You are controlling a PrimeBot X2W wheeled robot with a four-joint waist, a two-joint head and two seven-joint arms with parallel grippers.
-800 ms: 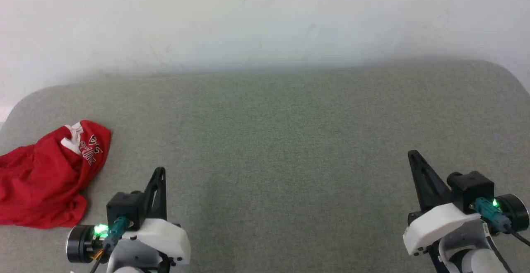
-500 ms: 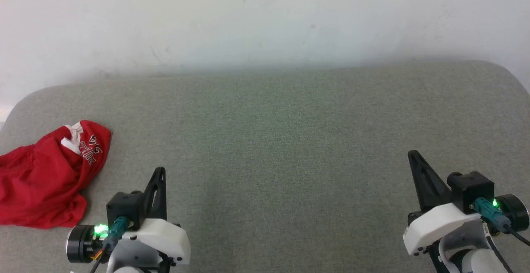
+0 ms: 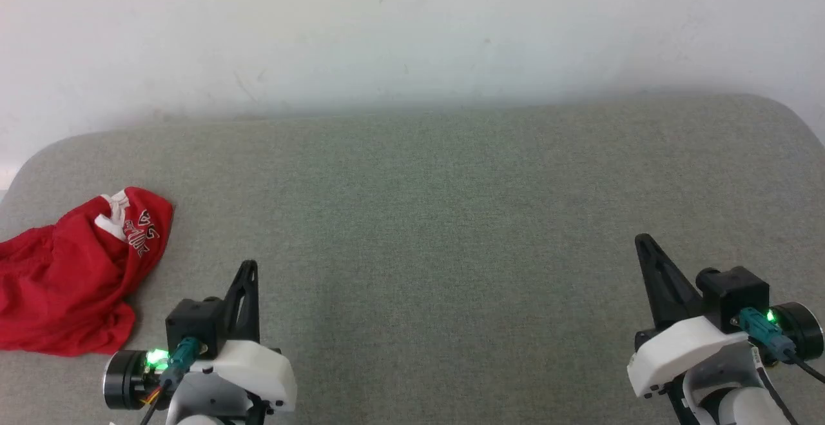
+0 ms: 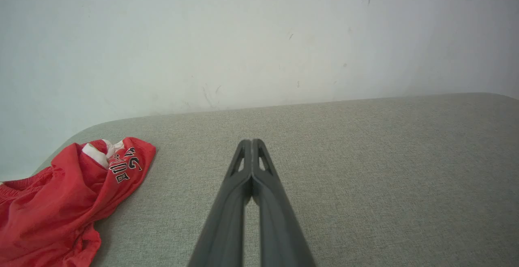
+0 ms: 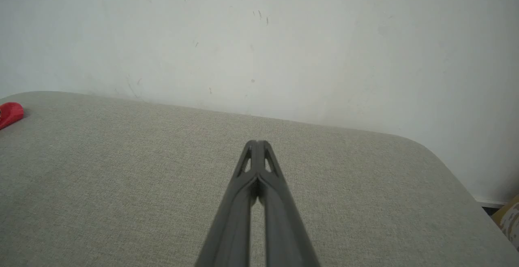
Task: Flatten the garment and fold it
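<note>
The garment (image 3: 71, 283) is a crumpled heap of bright red shorts with white trim and small white lettering, lying at the far left of the grey cushion (image 3: 419, 218). The left wrist view has the garment (image 4: 61, 198) at its lower left, apart from the fingers. My left gripper (image 3: 248, 265) sits at the lower left, shut and empty, to the right of the heap; its tips (image 4: 251, 141) meet. My right gripper (image 3: 641, 239) is at the lower right, shut with nothing in it, far from the shorts. A red corner of the garment (image 5: 10, 113) shows at the right wrist view's left edge.
A pale wall (image 3: 412, 31) rises right behind the cushion's far edge. The cushion has rounded corners at the back left (image 3: 38, 160) and back right (image 3: 780, 106). Past its right edge a yellowish object (image 5: 509, 216) stands on the floor.
</note>
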